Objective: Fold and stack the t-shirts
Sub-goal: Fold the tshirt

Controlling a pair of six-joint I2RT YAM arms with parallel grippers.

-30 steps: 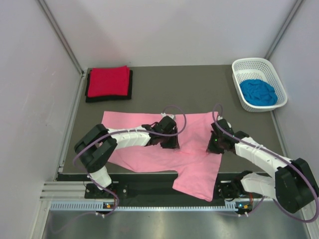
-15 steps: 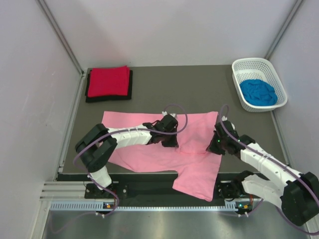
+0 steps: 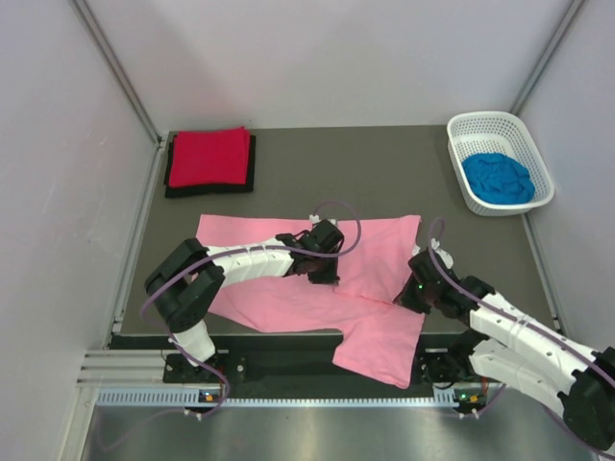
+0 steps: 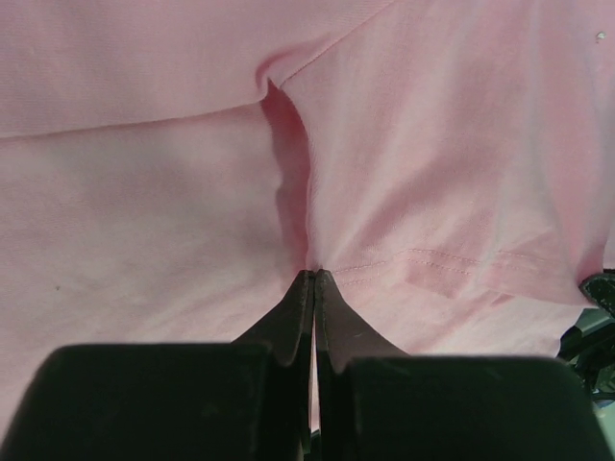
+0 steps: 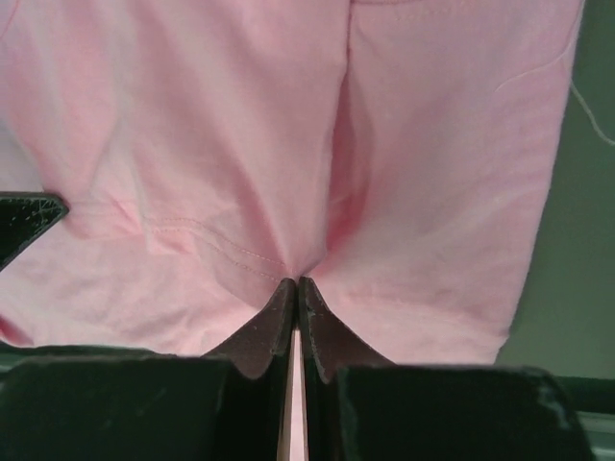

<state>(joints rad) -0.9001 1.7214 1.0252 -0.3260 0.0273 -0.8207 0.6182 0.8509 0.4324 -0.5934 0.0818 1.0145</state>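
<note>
Pink shirt (image 3: 279, 305) cloth is pinched at its stitched hem by the left gripper (image 4: 314, 276), jaws closed tight on it; the right gripper (image 5: 293, 283) clamps the same hem further right. The shirt lies spread at the near edge of the table (image 3: 384, 173), one part hanging over. Best, I judge, to raise both arms together, keeping the hem taut and level, then lay it across evenly.

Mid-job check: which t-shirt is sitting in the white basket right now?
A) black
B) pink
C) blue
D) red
C: the blue t-shirt lies bunched inside the white basket, while the red t-shirt rests folded on the black t-shirt at the table's far left corner.
</note>
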